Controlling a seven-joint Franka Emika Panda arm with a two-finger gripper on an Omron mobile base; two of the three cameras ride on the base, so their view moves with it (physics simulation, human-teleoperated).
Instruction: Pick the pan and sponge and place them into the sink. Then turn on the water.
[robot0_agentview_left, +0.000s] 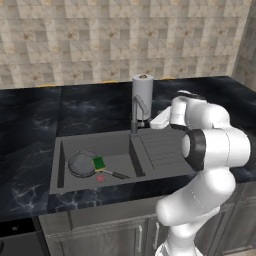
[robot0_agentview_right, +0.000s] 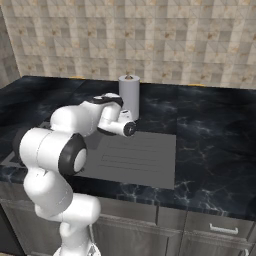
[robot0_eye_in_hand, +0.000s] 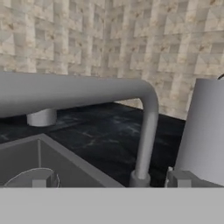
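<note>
The round shallow dark grey frying pan is seen lying on the floor of the matte grey rectangular sink, at the basin's left end, with the small green-topped rectangular sponge resting at its right rim, where the thin handle begins. The end effector is held above the ribbed drainboard, to the right of the grey angular faucet and well apart from the pan and sponge. Its fingertips are glimpsed at the hand view's bottom edge, standing apart with nothing between them. The pale grey upright cylinder is seen on the dark marbled counter behind the faucet. In the right base view the basin is hidden by the white arm.
</note>
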